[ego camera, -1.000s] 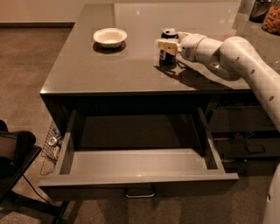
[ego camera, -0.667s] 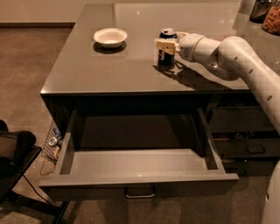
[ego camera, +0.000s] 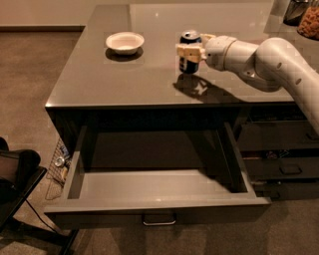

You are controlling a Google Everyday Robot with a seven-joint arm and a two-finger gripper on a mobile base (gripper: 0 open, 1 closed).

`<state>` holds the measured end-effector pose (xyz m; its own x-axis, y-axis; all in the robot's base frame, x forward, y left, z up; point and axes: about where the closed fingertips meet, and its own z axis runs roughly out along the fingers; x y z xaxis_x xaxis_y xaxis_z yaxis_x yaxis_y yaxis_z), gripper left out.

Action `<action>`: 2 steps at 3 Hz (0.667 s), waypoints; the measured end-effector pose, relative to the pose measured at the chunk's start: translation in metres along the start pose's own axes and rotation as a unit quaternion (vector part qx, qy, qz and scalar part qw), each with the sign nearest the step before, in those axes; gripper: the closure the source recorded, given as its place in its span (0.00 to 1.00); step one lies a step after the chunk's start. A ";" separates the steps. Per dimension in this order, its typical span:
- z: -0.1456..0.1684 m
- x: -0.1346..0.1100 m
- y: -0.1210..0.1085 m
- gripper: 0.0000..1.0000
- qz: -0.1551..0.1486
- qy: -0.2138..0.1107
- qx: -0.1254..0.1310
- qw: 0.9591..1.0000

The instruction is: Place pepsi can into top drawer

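Note:
The pepsi can, dark blue with a silver top, is at the middle right of the grey countertop, held just above the surface with its shadow beneath it. My gripper reaches in from the right on the white arm and is shut on the can, one cream finger across its front. The top drawer stands pulled out wide open below the counter's front edge, nothing in it, metal handle on its front. The can is well behind and above the drawer.
A white bowl sits on the counter left of the can. Narrower dark drawers are to the right of the open drawer. A black chair stands at the lower left. Jars stand at the far right back.
The can, in my gripper, has risen slightly off the countertop and shifted a little left. The drawer and bowl have not moved.

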<state>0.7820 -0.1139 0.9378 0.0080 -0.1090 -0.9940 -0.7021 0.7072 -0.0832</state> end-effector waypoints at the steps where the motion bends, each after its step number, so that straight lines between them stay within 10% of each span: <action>1: -0.039 -0.021 0.059 1.00 -0.012 -0.018 -0.051 0.998; 2: -0.081 -0.029 0.121 1.00 -0.008 -0.032 -0.095 0.995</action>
<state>0.6393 -0.0818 0.9623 0.0621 -0.0697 -0.9956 -0.8236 0.5599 -0.0905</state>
